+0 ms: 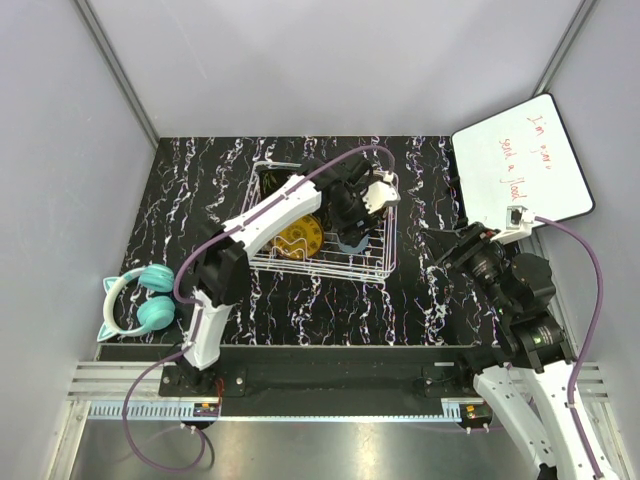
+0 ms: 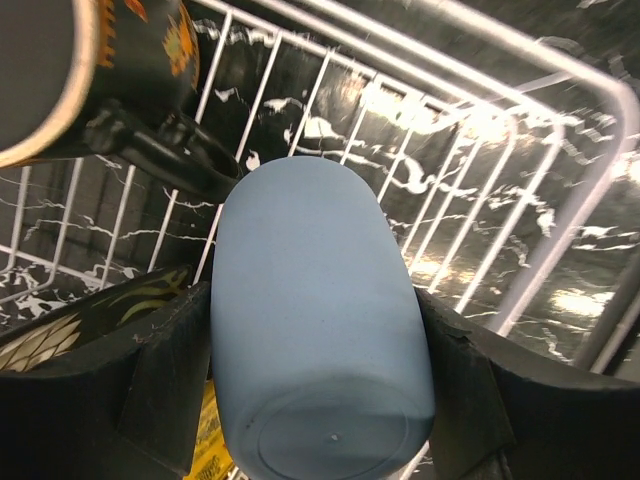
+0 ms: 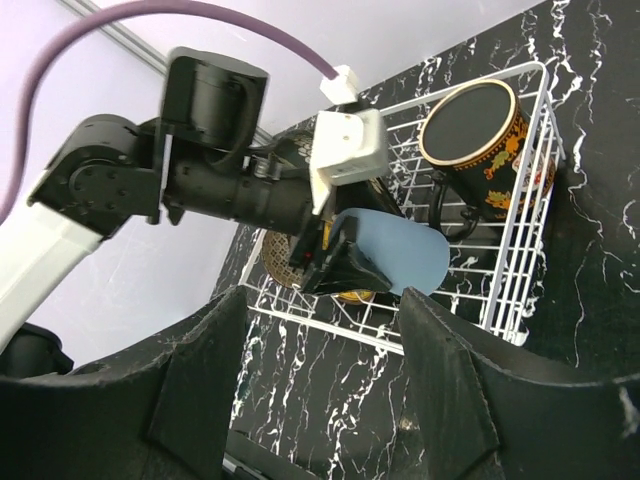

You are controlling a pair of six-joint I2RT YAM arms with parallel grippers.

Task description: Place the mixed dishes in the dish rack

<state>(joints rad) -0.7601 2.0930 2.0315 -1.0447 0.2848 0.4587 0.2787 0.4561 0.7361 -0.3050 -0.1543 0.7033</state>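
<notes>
Left gripper [image 2: 318, 395] clamps sides of smooth light blue cup [image 2: 310, 290], base toward wrist, low inside white wire dish rack [image 2: 565, 225] beside black orange-decorated mug [image 2: 120, 60]. Likely hold for setting cup between tines. Right gripper [image 3: 320, 390] wide, empty, above black marbled surface [image 3: 600, 330], clear of rack.

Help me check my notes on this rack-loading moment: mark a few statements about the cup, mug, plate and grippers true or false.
1. The left gripper is clamped on the light blue cup at the dish rack. True.
2. The dark mug stands upright on the table outside the rack. False: it lies tipped on its side inside the rack.
3. The right gripper is open and holds nothing. True.
4. The yellow plate lies on the bare table. False: it sits inside the rack, partly under the left arm.
</notes>
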